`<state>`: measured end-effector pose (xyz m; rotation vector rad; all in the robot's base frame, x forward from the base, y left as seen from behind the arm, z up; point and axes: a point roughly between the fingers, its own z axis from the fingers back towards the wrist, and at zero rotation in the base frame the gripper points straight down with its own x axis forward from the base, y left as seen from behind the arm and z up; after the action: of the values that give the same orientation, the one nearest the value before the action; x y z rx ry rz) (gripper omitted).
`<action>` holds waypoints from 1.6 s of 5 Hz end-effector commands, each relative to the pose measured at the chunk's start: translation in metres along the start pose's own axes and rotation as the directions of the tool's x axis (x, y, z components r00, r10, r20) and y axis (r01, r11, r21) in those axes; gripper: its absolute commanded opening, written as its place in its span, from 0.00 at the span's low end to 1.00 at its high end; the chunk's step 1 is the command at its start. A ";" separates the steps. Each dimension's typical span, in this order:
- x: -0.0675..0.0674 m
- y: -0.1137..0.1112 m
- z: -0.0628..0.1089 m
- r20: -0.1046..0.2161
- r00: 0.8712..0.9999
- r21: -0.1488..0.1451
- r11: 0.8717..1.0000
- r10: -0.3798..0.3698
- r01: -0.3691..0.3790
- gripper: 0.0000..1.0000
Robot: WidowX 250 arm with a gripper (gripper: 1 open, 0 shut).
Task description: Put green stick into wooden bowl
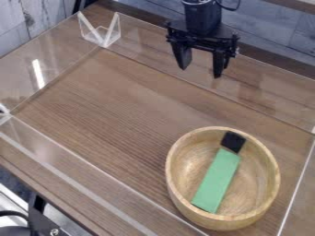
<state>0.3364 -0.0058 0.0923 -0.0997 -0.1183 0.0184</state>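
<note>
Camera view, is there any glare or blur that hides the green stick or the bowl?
Camera view: white glare streaks sit on the clear wall at left, away from the wooden bowl; the green stick inside it shows plainly; the picture is slightly soft overall; the gripper is dark, its jaws open.

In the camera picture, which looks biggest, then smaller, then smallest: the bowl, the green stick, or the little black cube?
1. bowl, biggest
2. green stick
3. black cube, smallest

All three sit together, so nearness hardly matters.
</note>
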 end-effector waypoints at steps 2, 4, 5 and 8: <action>0.013 0.000 0.017 0.046 0.999 -0.005 1.000 0.002 -0.001 1.00; 0.014 0.000 0.020 0.045 0.999 -0.014 1.000 -0.003 0.003 1.00; 0.011 -0.001 0.021 0.030 1.000 -0.019 1.000 -0.008 0.008 1.00; 0.006 -0.004 0.030 0.021 1.000 -0.037 0.999 -0.023 0.024 1.00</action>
<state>0.3289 -0.0104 0.0944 -0.1406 -0.0420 -0.0028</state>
